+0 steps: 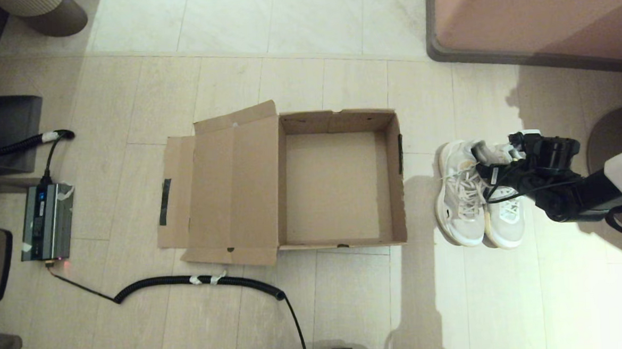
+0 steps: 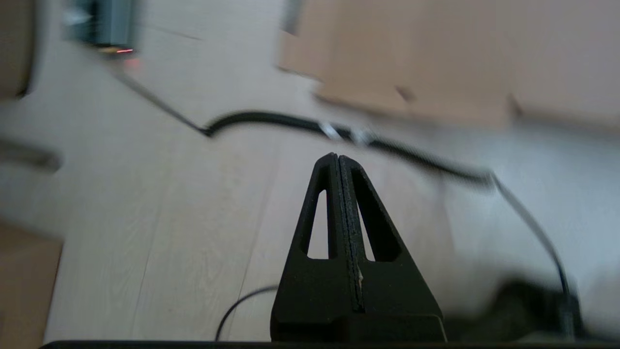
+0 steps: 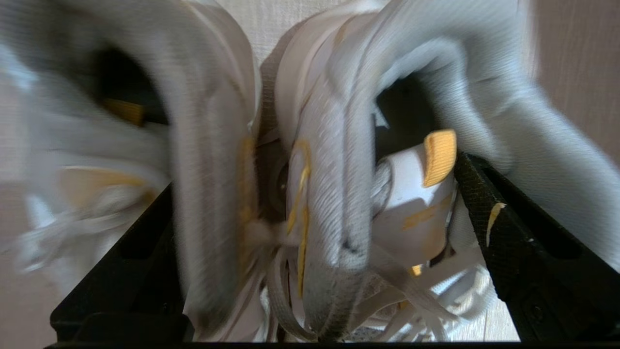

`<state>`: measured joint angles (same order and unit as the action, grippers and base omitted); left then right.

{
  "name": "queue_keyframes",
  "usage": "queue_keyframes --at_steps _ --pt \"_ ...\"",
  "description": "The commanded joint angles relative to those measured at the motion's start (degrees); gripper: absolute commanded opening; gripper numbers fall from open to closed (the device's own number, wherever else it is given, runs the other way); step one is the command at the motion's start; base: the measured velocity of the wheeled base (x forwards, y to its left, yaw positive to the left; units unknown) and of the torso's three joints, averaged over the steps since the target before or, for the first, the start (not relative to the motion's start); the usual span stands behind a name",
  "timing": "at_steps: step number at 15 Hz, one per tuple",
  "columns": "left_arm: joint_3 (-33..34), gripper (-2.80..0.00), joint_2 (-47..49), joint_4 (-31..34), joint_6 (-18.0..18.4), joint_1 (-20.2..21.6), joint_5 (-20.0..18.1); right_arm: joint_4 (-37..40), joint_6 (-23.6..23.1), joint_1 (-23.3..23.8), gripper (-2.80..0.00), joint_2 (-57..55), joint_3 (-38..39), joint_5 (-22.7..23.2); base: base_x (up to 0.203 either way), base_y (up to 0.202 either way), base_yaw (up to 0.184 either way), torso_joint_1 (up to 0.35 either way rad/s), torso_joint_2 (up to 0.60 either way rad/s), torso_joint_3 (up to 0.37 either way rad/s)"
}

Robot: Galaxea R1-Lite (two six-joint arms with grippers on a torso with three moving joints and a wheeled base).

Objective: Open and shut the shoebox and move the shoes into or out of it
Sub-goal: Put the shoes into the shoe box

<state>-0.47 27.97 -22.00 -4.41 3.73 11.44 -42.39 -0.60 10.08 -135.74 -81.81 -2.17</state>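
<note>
While the shoebox (image 1: pixel 338 186) sits open on the tiled floor (image 1: pixel 350 311) with its lid (image 1: pixel 221 190) folded flat out to the robot's left, the pair of shoes (image 1: pixel 477 197) stands just to the right of the box, apart from its right wall. The two sneakers lie side by side, touching, and the box's inside holds nothing.

The right gripper (image 1: pixel 494 157) reaches in from the right and sits at the collars of the shoes. In the right wrist view its fingers (image 3: pixel 489 213) are spread wide, one on each outer side of the bunched inner collars (image 3: pixel 334 194) of both shoes, with a yellow tongue tab (image 3: pixel 440 157) beside one finger. The jaws bracket the collars but are not seen pressed tight on them.

The left gripper (image 2: pixel 339 160) hangs high over the floor near a coiled black cable (image 2: pixel 290 123), short of the box's near edge, its fingers closed flat against each other on nothing.
</note>
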Motion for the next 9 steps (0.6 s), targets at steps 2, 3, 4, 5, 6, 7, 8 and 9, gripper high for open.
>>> queue_keyframes --at_steps 2,3,4,5,6,7,8,9 --pt "0.66 -2.8 -12.41 10.67 4.68 0.7 -9.19 -0.15 0.16 0.03 0.0 -2.42 -1.51 -0.12 0.0 0.0 0.0 0.0 0.0 0.0" --pt "0.83 -2.8 -12.01 13.84 7.74 0.79 -12.36 -0.15 0.07 -0.06 -2.8 -2.51 -1.51 -0.03 0.0 0.0 0.0 0.0 0.0 0.0" --pt "0.89 -2.8 -11.91 14.94 10.57 0.82 -13.2 -0.29 0.15 -0.06 -2.8 -2.42 -1.1 -0.03 0.0 0.0 0.0 0.0 0.0 0.0" --pt "0.91 -2.8 -11.89 15.59 13.15 0.83 -13.35 -0.5 0.16 -0.06 -2.8 -2.33 -1.07 0.06 0.0 0.0 0.0 0.0 0.0 0.0" --pt "0.91 -2.8 -11.88 17.32 14.67 0.84 -13.37 -0.51 0.23 -0.06 -2.8 -1.98 -1.07 0.06 0.0 0.0 0.0 0.0 0.0 0.0" --pt "0.91 -2.8 -11.88 18.35 17.03 0.84 -13.43 -0.54 0.24 -0.06 -2.8 -1.12 -1.04 0.06 0.0 0.0 0.0 0.0 0.0 0.0" --pt "0.91 -2.8 -11.88 18.3 20.32 0.84 -13.52 -0.31 0.33 -0.06 -2.8 0.0 -0.97 0.06 0.0 0.0 0.0 0.0 0.0 0.0" --pt "0.91 -2.8 -11.88 17.83 22.92 0.84 -13.47 -0.09 0.51 -0.06 -2.8 1.21 -0.71 0.06 0.0 0.0 0.0 0.0 0.0 0.0"
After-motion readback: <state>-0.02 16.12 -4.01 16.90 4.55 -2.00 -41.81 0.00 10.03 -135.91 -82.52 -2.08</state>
